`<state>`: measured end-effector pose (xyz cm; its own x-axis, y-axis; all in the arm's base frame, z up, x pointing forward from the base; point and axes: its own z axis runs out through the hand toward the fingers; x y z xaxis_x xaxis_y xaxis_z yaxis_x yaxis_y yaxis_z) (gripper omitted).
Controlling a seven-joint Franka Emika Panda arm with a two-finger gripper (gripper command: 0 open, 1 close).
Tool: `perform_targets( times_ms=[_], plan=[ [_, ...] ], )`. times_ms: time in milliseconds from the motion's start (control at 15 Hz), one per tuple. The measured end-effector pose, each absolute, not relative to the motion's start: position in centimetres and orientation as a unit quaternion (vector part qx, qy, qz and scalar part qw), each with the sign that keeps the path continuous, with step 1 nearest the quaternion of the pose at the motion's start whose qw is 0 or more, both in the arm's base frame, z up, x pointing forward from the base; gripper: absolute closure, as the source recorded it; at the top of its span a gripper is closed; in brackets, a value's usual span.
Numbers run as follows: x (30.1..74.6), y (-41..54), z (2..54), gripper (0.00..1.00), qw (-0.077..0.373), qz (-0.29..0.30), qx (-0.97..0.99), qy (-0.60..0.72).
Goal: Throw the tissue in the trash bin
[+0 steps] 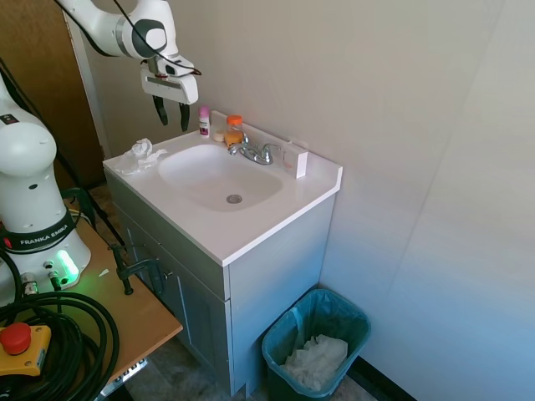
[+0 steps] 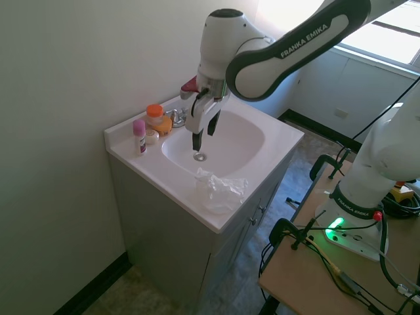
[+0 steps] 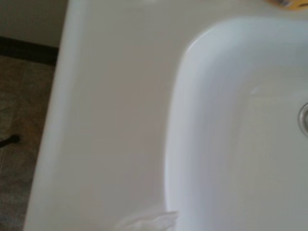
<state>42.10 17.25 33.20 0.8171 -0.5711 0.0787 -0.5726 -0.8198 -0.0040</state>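
The tissue (image 1: 138, 155) is a small crumpled white wad on the white vanity top, at the corner beside the sink basin (image 1: 219, 173); it also shows at the counter's near edge (image 2: 220, 187) and as a white scrap (image 3: 147, 222) in the wrist view. My gripper (image 1: 171, 115) hangs open and empty in the air above the counter, a little above and beyond the tissue (image 2: 203, 134). The trash bin (image 1: 316, 351) is dark teal with a clear liner and stands on the floor beside the vanity cabinet, with a larger white paper mass inside.
Along the back of the counter stand a chrome faucet (image 1: 255, 152), an orange-capped bottle (image 1: 234, 130), a small pink-capped bottle (image 1: 204, 121) and a small white box (image 1: 295, 159). A wall runs right behind the counter. A wooden table (image 1: 125, 305) sits in front of the vanity.
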Motion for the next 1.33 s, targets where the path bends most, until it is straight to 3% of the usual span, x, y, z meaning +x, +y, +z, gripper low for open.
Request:
perform_targets(
  times_ms=[533,600,1333],
  plan=[
    [37.3,20.9,25.9,0.0,0.049,0.006,0.962,-0.267],
    [37.2,21.1,25.4,1.0,0.052,0.002,0.963,-0.266],
    [37.5,20.8,24.5,1.0,0.057,-0.027,0.956,-0.286]
  ],
)
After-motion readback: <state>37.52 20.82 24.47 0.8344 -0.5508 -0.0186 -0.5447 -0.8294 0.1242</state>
